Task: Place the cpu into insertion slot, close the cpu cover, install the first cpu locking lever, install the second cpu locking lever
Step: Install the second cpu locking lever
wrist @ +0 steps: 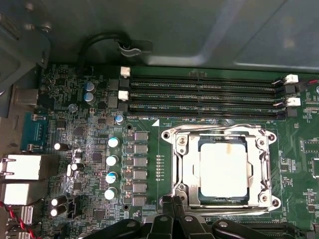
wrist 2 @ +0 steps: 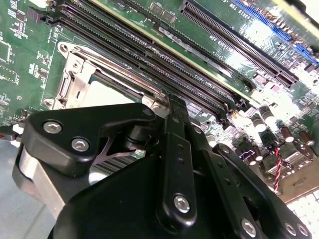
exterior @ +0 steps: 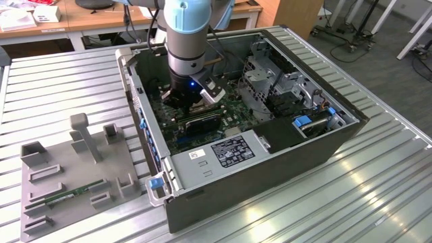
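Silver-grey is what jumps out at me: the cpu (wrist: 224, 168) is sitting flat in the insertion slot (wrist: 223, 170) on the green motherboard (wrist: 89, 164), and the cpu cover (wrist: 182, 167) is folded down around it, its frame bordering the chip on all sides. In the second wrist view I can see a corner of the same cover (wrist 2: 70, 79) and a pale patch of the chip (wrist 2: 107, 94) peeking out past the black claw body.

The claw (wrist: 174, 205) is right at the edge of the socket, its black linkage crowding the near side of the frame. From my end the two fingers look pressed together into one narrow tip (wrist 2: 177, 107) that meets the cover's rim. I can't make out anything pinched between them.

Beside the socket run the long black memory slots (wrist: 199, 94), with white latches at their ends, and on the other side a row of small silver capacitors (wrist: 112, 167).

From the exterior view, the arm (exterior: 185, 45) reaches straight down into the open computer case (exterior: 223, 167), which lies on its side on the ribbed metal surface (exterior: 351, 202). Toward the exterior view's left sits a grey fixture tray (exterior: 47, 202) with a memory stick (exterior: 74, 194) resting in it, well apart from the case.
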Action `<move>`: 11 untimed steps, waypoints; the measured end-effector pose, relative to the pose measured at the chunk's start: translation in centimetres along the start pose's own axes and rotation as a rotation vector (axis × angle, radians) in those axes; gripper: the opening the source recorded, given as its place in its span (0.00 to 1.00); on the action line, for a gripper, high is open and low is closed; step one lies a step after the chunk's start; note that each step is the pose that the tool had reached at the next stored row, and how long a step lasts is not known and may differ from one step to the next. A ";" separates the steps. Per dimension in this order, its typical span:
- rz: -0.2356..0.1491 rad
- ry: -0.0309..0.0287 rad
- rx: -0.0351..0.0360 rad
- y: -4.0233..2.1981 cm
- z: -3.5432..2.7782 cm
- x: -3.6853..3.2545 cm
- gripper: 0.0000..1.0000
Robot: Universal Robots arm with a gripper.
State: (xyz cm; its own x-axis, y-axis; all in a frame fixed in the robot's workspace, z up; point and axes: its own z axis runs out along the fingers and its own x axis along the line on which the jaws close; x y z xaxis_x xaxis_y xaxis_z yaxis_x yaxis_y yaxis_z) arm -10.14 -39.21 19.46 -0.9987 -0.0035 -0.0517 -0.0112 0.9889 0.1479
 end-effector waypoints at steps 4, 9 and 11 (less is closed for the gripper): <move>0.000 -0.0001 0.0040 0.00 0.06 0.03 0.11; -0.001 -0.0001 0.0079 0.00 0.10 0.05 0.11; -0.001 -0.0002 0.0080 0.02 0.11 0.05 0.11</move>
State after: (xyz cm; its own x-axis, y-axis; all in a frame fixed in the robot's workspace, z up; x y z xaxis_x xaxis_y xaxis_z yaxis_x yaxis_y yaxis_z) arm -10.19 -39.17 19.35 -0.9986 -0.0040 -0.0519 -0.0113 0.9901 0.1400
